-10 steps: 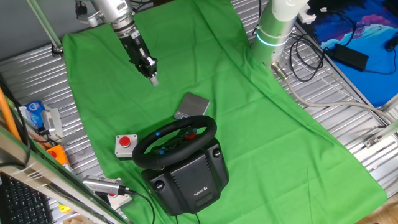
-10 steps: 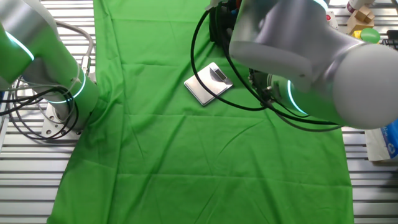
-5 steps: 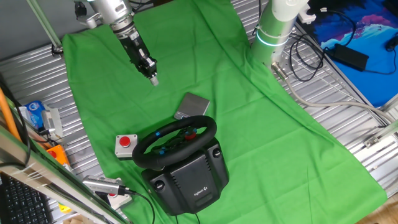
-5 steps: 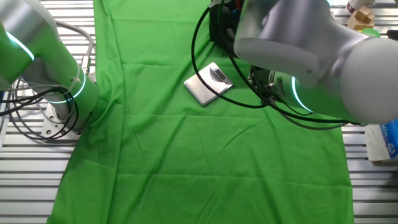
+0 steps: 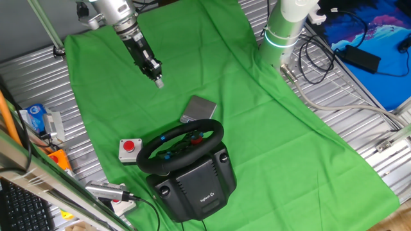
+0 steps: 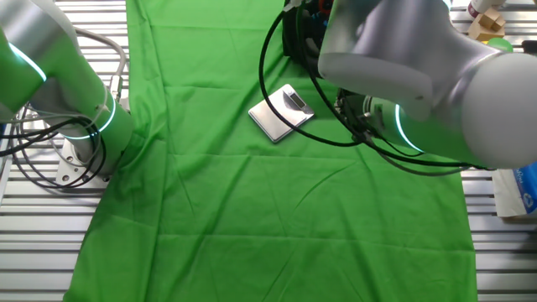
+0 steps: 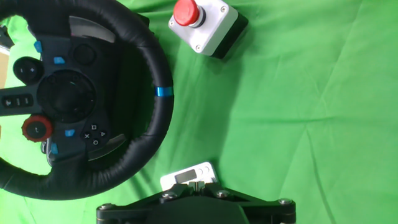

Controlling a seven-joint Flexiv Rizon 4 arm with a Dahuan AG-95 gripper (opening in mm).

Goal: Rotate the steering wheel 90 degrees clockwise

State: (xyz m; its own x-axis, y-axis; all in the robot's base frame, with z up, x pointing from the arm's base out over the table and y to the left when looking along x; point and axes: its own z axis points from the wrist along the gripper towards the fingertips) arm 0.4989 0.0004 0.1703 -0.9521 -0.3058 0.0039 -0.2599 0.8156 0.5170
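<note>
Green cloth (image 5: 270, 128) is covering the slatted metal table, cables and clutter sitting round the edges. Over the last sec almost nothing is changing: the gripper (image 5: 158, 81) is holding nearly the same spot above the cloth's far end — you are not closing on the target yet.

The steering wheel (image 5: 182, 146) is sitting at the cloth's near edge on its black base (image 5: 194, 181), well apart from the gripper. Grey box w/ red button (image 5: 130, 149) is lying just beside the rim; a flat silver device (image 5: 198, 109) is lying just behind the wheel.

In the hand view the wheel (image 7: 87, 93) is filling the upper left, blue rim marker (image 7: 162, 93) pointing right.

Fingers: closed. Nothing is being held.

Judgement: rotation not started; approach to the rim is what you are needing next.
</note>
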